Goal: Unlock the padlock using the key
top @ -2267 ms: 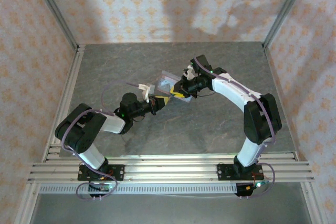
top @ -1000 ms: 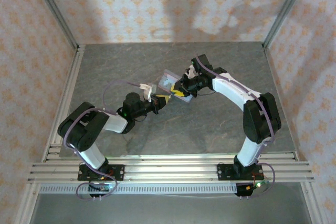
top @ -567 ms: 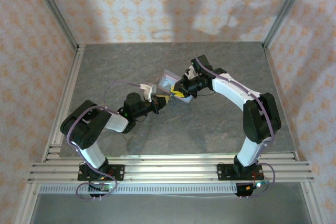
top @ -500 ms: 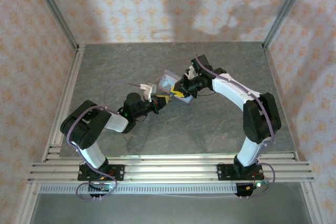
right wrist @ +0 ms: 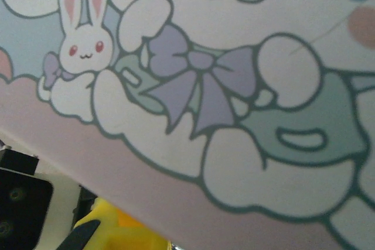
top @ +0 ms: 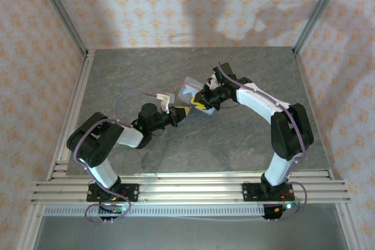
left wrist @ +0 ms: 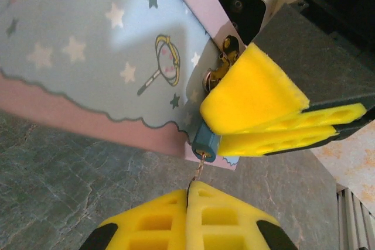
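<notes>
Seen from above, the left arm (top: 108,139) stretches low toward the tin (top: 188,90) from its near-left side, while the right arm (top: 263,106) arches in from the tin's right. The left gripper (left wrist: 190,188) sits just below the tin's corner, its yellow fingers (left wrist: 225,221) pressed together on a thin key (left wrist: 198,165). The right gripper (left wrist: 212,128) is beside it, clamped on the small blue padlock at the tin's edge.

The printed tin (left wrist: 88,57) is glossy, the stone-look counter (left wrist: 53,168) matt, the pads (left wrist: 252,98) spongy foam, the key (left wrist: 197,171) thin metal.
</notes>
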Robot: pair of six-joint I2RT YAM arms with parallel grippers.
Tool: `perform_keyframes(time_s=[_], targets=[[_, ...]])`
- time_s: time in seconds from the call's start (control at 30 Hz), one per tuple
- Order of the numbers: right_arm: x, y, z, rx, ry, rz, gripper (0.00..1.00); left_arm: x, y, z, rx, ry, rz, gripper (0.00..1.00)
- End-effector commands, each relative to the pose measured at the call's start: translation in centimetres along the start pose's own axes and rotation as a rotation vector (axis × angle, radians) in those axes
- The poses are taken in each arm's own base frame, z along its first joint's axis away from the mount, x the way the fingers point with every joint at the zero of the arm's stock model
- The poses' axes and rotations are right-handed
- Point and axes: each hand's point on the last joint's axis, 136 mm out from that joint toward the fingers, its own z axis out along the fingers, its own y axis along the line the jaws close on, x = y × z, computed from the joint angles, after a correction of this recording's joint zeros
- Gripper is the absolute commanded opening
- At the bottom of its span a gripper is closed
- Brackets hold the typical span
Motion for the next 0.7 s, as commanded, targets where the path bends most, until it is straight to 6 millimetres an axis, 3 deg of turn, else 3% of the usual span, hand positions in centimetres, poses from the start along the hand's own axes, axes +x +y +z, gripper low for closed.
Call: perform_keyframes(time_s=[0.0,0.23,0.67], targets=[[0.8,0.8,0.0,-0.013,0.005,-0.031,0.00,-2.4,-1.9,0.2,0.053,-0.066,0.027,0.00],[1.0,0.7,0.3,-0.016,0.026,-0.035,0.00,-2.3,-1.6,0.8,0.047,-0.064,0.026,0.00],[1.6,-0.1,1.7,0.005,0.038,-0.054,0.00,-3.2,-3.9,1.9,0.145,-0.061,-0.034,0.00]])
